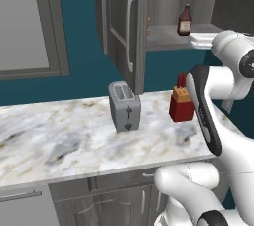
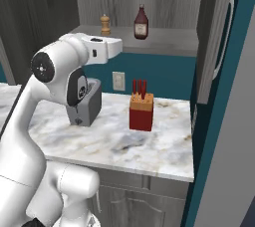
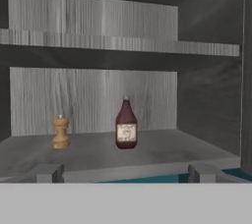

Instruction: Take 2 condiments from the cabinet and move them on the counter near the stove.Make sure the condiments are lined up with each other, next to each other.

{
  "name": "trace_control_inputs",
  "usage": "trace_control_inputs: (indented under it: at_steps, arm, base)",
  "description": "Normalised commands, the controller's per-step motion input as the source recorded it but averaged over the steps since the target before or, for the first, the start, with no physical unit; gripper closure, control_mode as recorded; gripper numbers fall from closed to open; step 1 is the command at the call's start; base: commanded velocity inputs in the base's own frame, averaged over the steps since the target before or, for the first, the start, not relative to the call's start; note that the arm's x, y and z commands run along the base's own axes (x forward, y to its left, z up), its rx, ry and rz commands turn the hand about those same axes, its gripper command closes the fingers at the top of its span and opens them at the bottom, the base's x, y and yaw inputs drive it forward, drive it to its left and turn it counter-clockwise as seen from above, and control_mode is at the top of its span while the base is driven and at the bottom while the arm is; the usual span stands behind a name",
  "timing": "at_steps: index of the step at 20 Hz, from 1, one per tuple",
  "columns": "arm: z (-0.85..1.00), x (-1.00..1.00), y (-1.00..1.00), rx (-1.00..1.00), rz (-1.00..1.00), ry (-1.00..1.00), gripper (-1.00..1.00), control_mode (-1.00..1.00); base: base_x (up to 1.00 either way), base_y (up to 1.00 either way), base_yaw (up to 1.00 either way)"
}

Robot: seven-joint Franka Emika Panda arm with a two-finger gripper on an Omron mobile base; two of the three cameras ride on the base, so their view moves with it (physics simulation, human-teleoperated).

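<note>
1. First step in hand: reaching into the open cabinet [image 2: 209, 47] for the first condiment. Nothing lifted yet.
2. Gripper [image 3: 127, 173] empty, jaws spread wide, aimed level at the cabinet floor from just outside its front edge; fingertips [image 3: 49, 173] low in the hand view, apart from both items.
3. Bottle [image 3: 126, 124] upright on the cabinet floor, roughly centred between the jaws in the hand view, set back from the front edge. Dark red-brown, narrow neck, label facing the hand.
4. Shaker [image 3: 60, 132] upright on the same floor, to the bottle's left in the hand view, apart from it.
5. Counter [image 1: 74, 141] below carries a toaster [image 1: 124, 106] and a red knife block [image 1: 181, 103]; stove not to be made out in these frames.
6. Next move, as a judgement: advance straight toward the bottle, keep the jaws level and astride its body below the neck, then close. Likely risk: tipping the bottle with one finger if off-centre.
</note>
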Motion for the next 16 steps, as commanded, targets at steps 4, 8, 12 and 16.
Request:
trace_control_inputs:
  at_steps: [4, 8, 12, 16]
  arm:
    - [0.00, 0.33, -0.04, 0.00, 0.00, 0.00, -1.00, -1.00]
    - [0.00, 0.40, 0.00, 0.00, 0.00, 0.00, -1.00, -1.00]
    - [0.00, 0.42, 0.00, 0.00, 0.00, 0.00, -1.00, -1.00]
    - [0.00, 0.39, -0.01, 0.00, 0.00, 0.00, -1.00, -1.00]
  base:
    - [0.00, 0.00, 0.00]
    - [0.00, 0.00, 0.00]
    - [0.00, 0.00, 0.00]
    - [0.00, 0.00, 0.00]
